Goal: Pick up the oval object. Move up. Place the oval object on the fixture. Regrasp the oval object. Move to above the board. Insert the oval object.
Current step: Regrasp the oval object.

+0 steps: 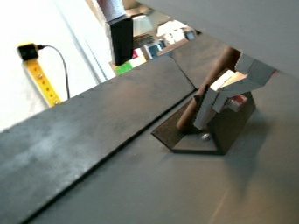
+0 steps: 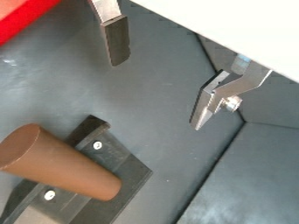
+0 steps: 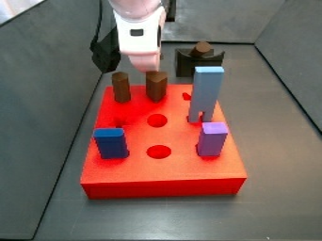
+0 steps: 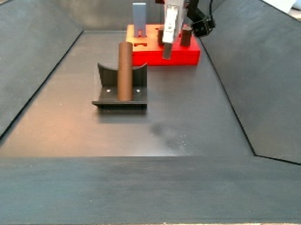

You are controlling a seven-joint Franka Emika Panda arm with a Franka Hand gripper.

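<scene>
A: Gripper [image 2: 163, 74] state?
B: Fingers [image 2: 114, 39] spread, nothing between them, hanging above the board [image 4: 163, 54] at the far end.
A: Oval object [image 4: 122, 68]?
B: Leaning on the fixture [image 4: 120, 90], mid-floor, well apart from the gripper.

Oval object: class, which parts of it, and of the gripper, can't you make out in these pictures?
1. Side view: only the top of the oval object shows; the fixture and a tall blue block hide the rest.
2. Wrist view: the picture's edge cuts off one end of it.
3. Wrist view: a finger of the open gripper covers part of it.
4. Side view: the gripper's fingertips are too small to tell.
</scene>
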